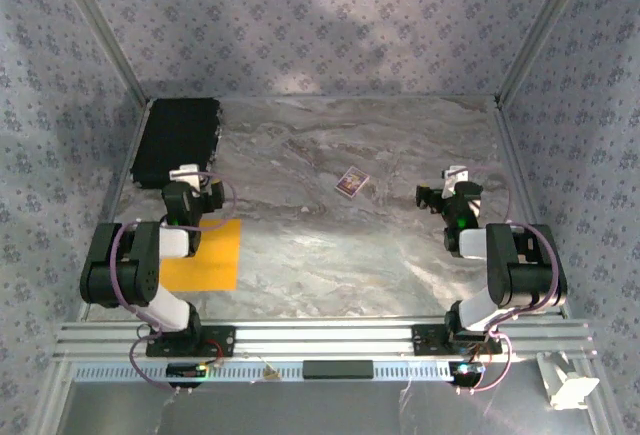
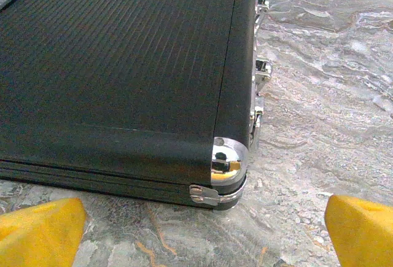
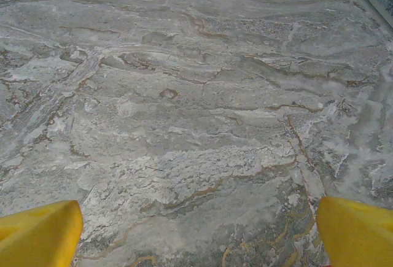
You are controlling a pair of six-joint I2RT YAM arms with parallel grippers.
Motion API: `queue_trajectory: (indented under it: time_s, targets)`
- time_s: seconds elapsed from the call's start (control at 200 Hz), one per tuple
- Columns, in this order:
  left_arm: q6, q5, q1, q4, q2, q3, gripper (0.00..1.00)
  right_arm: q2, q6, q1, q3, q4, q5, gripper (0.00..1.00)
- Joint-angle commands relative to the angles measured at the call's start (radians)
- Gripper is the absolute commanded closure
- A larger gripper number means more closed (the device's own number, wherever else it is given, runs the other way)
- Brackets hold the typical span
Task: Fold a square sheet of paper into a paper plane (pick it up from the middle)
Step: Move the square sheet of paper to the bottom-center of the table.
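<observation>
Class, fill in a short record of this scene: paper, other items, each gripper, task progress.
paper: square sheet of paper, flat, unfolded, partly hidden by the left arm
case: black case, far left corner
card: small patterned card, mid-table
left gripper: open, facing the case
right gripper: open, over bare table
progress: no fold made

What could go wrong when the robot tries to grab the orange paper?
The paper lies flat on the table, partly hidden under the left arm, so the left claw might just scrape or crumple it. That claw is open and faces the black case close by, so it could bump it when turning. The little card sits mid-table and might get in the way of folding.
</observation>
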Motion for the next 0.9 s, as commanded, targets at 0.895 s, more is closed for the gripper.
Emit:
queue_trajectory:
  time_s: [0.895]
  targets:
    - [-0.001, 0.034, 0.01, 0.007, -0.009, 0.015, 0.0, 0.002, 0.014, 0.003, 0.018, 0.018, 0.027, 0.01]
